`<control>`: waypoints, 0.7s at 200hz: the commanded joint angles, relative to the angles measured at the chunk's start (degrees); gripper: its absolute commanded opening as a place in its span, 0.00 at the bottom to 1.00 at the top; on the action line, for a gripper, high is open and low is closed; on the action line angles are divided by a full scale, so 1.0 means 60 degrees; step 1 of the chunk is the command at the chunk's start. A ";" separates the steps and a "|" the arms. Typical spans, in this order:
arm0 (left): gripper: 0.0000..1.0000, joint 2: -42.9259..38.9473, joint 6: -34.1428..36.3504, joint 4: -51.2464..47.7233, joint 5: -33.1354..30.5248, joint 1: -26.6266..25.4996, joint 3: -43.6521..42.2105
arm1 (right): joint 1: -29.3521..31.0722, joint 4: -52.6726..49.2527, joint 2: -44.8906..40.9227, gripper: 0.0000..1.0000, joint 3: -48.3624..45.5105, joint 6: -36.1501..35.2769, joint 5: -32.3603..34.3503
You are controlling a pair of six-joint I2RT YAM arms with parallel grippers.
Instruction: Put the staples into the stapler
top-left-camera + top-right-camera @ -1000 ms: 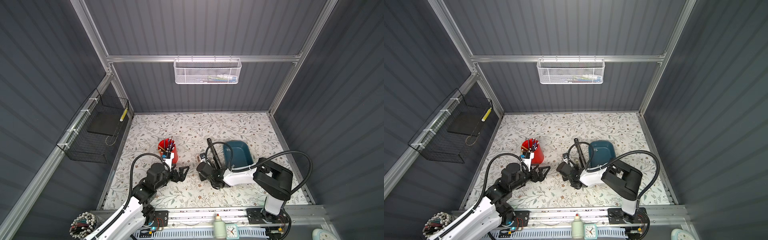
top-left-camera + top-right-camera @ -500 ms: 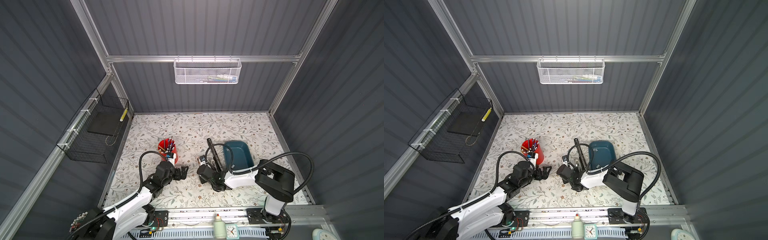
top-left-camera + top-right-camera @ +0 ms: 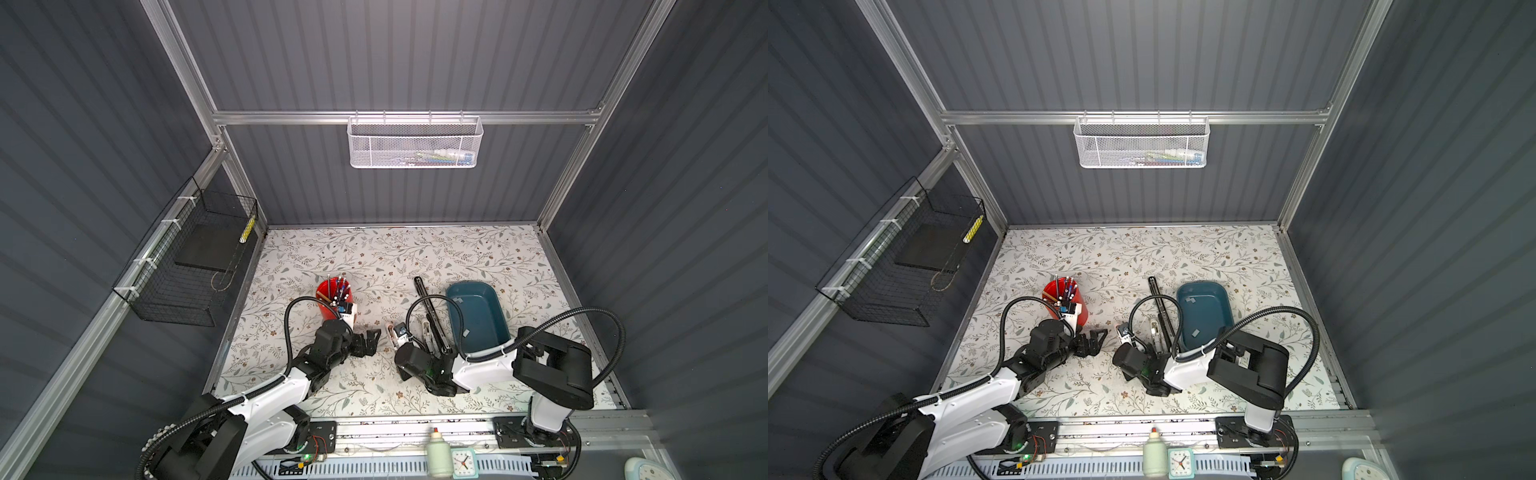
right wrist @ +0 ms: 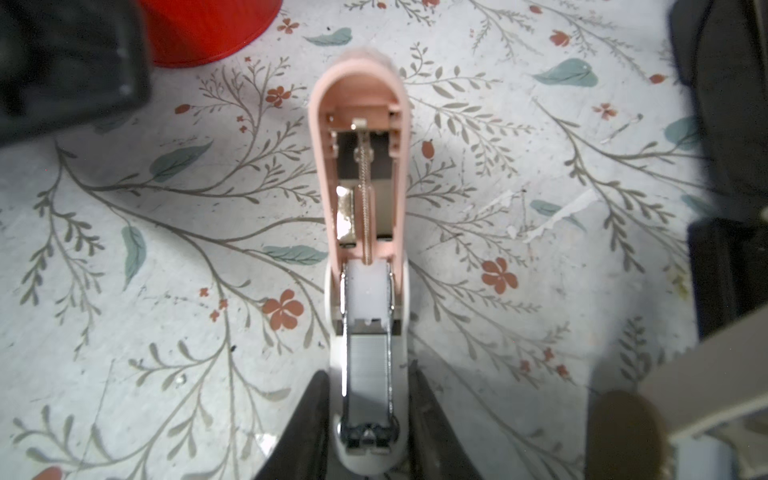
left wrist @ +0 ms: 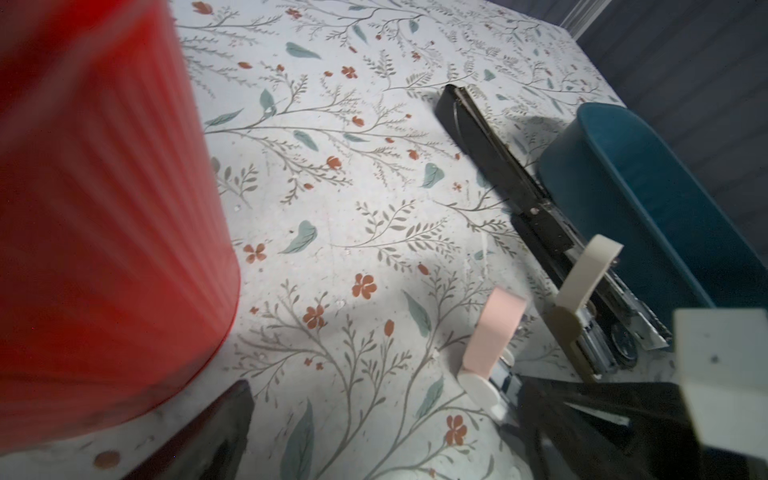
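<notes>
Right wrist view: clamps the right end effector (image 4: 368, 386) narrowly on the white base of the pink stapler (image 4: 361, 166), with the lid swung open ahead of the fingers. Shows a strip of staples (image 4: 368, 357) lying in the channel between those fingers. Risks tipping or skidding the light body when pressing the lid down off-centre, and could jam with the strip crooked under the white pusher. Cannot confirm full seating: loses the channel's near end in glare and blur.

Left wrist view: holds the left end effector (image 5: 395, 415) wide and empty, close beside the red cup (image 5: 104, 208), with the pink lid just ahead. Could knock the cup on a sideways swing. Crops both fingers at the frame edge and blurs the beige stapler (image 5: 582, 286) beyond.

Top views: show, in a top view, loose staples (image 3: 457, 298) in the blue tray (image 3: 494, 299), beyond the right end effector and past the black stapler (image 3: 430, 309). Hide the grip itself under wrist and cable.
</notes>
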 commanded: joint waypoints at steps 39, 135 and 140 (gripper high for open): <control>0.83 0.1269 0.0384 0.1962 0.1728 -0.0027 -0.0147 | 0.0668 0.0360 0.0395 0.21 -0.0337 -0.0414 -0.1318; 0.43 0.2122 0.1127 0.2899 0.4459 -0.0035 -0.0154 | 0.0479 0.0374 0.0433 0.19 -0.0166 0.0274 -0.0643; 0.43 0.2188 0.1137 0.2963 0.4533 -0.0035 -0.0150 | 0.0452 0.0374 0.0432 0.20 -0.0158 0.0302 -0.0617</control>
